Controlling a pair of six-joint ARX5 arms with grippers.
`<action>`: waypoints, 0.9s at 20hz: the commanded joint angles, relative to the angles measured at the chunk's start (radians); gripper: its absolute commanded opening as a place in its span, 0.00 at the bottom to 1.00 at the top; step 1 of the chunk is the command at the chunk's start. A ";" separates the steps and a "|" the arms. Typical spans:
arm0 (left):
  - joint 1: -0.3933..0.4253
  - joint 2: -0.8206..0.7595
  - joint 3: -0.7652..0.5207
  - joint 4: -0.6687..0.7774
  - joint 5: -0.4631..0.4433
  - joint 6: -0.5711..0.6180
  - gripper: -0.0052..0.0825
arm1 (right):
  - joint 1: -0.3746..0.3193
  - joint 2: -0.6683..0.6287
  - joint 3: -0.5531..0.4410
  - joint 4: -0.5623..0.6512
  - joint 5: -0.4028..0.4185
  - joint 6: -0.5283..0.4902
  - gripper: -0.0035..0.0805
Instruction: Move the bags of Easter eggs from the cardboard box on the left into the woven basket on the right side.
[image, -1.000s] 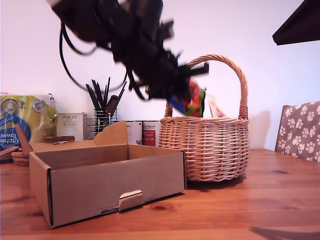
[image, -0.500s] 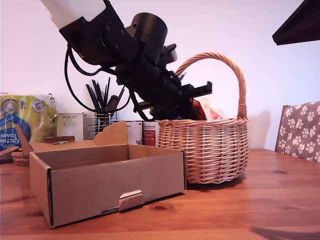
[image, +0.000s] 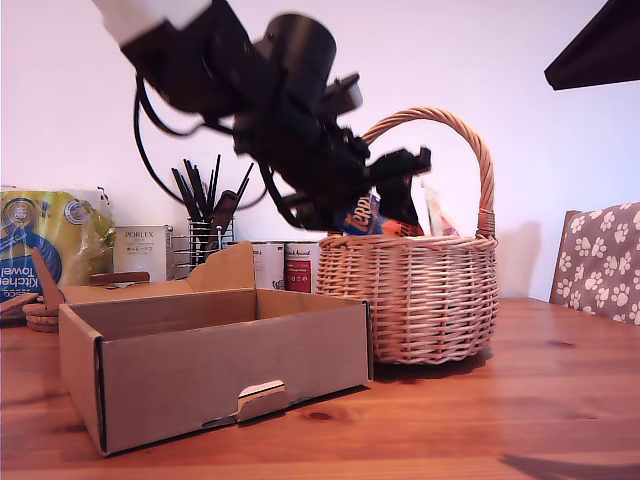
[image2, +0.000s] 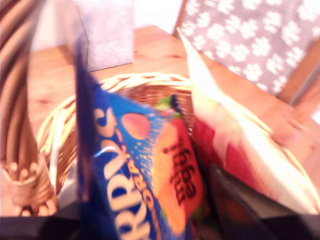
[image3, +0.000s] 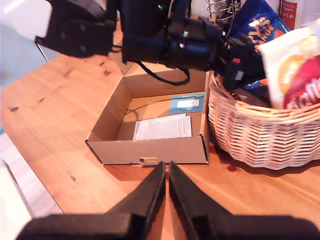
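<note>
The woven basket (image: 420, 300) stands on the wooden table just to the exterior view's right of the cardboard box (image: 220, 370). My first gripper (image: 400, 190) hovers over the basket's rim, blurred, its fingers spread apart. A dark blue bag of Easter eggs (image2: 130, 185) stands upright in the basket (image2: 55, 130) between those fingers. A red-and-white bag (image2: 235, 145) leans beside it. My second gripper (image3: 166, 167) is shut on nothing, high above the table in front of the box (image3: 150, 150). That box holds a white printed sheet and a blue card.
Behind the box are a yellow-and-blue towel pack (image: 45, 245), a white Porlex carton (image: 140, 250), a wire holder of black utensils (image: 205, 215) and two tins (image: 285, 265). A paw-print chair back (image: 600, 260) stands at the exterior view's right. A dark shape (image: 595, 45) fills its upper right corner.
My first gripper carried the blue bag down into the basket, then rose a little. The bag now stands above the rim between spread fingers. The basket shifted slightly.
</note>
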 joint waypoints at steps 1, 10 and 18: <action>-0.001 -0.087 0.011 -0.041 -0.001 0.057 0.65 | -0.001 -0.001 0.017 0.004 -0.003 0.000 0.03; 0.040 -0.335 0.010 -0.450 0.000 0.182 0.12 | -0.001 0.000 0.017 0.009 0.009 0.000 0.03; 0.174 -0.614 -0.343 -0.296 0.009 0.193 0.04 | -0.034 0.022 0.016 0.155 0.280 0.000 0.03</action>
